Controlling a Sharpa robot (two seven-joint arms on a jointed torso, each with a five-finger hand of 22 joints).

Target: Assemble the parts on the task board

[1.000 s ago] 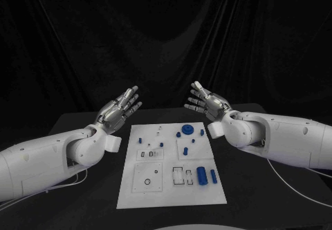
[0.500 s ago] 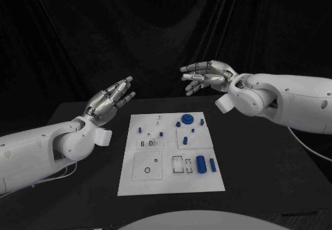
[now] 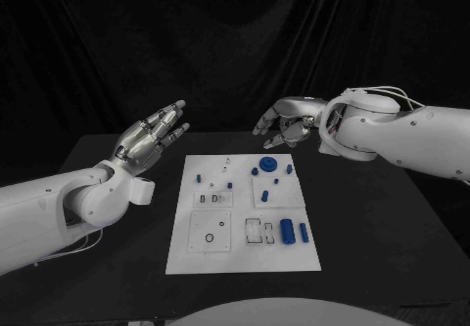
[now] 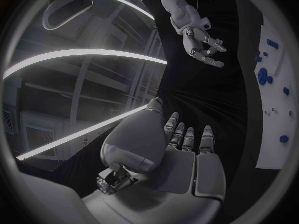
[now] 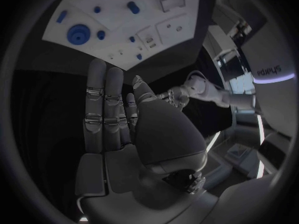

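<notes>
The white task board (image 3: 245, 261) lies in the middle of the black table. On it are small blue parts: a round disc (image 3: 267, 163) near the far edge, a thick cylinder (image 3: 287, 231) and a thin bar (image 3: 303, 233) near the front right, and several small pegs. My left hand (image 3: 152, 139) is raised to the left of the board's far corner, fingers straight and apart, holding nothing. My right hand (image 3: 286, 125) hangs above the board's far edge, fingers pointing down, empty. The right wrist view looks past that hand (image 5: 115, 119) onto the board (image 5: 115, 22) and the disc (image 5: 79, 34).
A black curtain hangs behind the table. Bare black table surface lies on both sides of the board. In the left wrist view my left hand (image 4: 181, 154) is in front, with the right hand (image 4: 202, 42) beyond it and the board's edge (image 4: 274, 129) to one side.
My right arm turned over: the hand went from upright beside the board to fingers pointing down over its far edge. The left hand stays raised and open.
</notes>
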